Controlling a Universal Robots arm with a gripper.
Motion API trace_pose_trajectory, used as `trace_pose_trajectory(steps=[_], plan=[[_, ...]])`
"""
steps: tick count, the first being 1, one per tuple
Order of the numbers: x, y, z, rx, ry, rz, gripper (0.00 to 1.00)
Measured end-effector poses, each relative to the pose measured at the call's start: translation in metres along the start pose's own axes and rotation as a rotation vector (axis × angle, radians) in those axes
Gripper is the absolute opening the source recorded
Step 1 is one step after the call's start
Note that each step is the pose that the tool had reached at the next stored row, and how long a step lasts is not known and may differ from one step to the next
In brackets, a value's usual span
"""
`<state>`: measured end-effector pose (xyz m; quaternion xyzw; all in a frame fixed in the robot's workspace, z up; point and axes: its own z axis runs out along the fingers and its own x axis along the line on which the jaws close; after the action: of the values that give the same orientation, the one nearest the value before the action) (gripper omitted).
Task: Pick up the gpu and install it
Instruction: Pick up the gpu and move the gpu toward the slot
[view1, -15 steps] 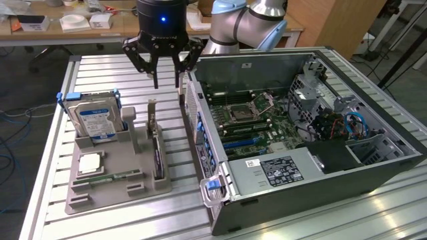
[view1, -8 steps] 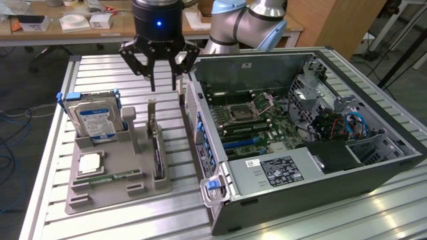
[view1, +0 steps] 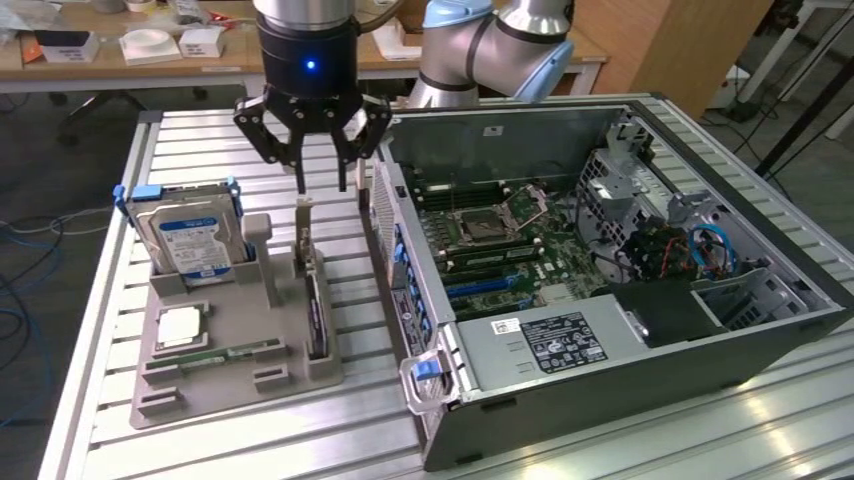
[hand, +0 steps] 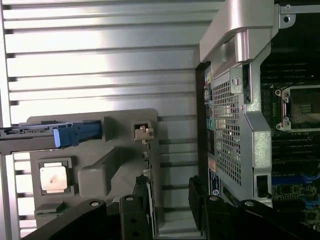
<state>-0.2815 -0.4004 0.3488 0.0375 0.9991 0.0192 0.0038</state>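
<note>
The gpu (view1: 312, 300) stands on edge in a slot of the grey holder tray (view1: 214, 385), a thin dark card with its silver bracket (view1: 304, 222) pointing up. My gripper (view1: 322, 186) hangs open just above that bracket, touching nothing. In the wrist view the gpu (hand: 146, 172) appears edge-on, close to one of my black fingers (hand: 131, 217), while the other finger (hand: 200, 200) is toward the case. The open computer case (view1: 521, 355) lies on its side at the exterior view's right, its motherboard (view1: 514, 245) exposed.
The holder tray also carries a silver hard drive (view1: 195, 236) in a blue frame, a processor chip (view1: 180, 328) and a green memory stick (view1: 230, 352). The case's perforated wall (hand: 227, 135) stands close beside the tray. Everything rests on a ribbed aluminium table (view1: 360, 430).
</note>
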Motion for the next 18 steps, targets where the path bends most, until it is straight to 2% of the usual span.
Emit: trace_pose_trajectory(steps=[10,18], plan=[[0.002,-0.0045,0.0153,0.0112,-0.0009,0.000,0.47],[0.005,-0.0105,0.0244,0.0276,-0.0019,0.000,0.47]])
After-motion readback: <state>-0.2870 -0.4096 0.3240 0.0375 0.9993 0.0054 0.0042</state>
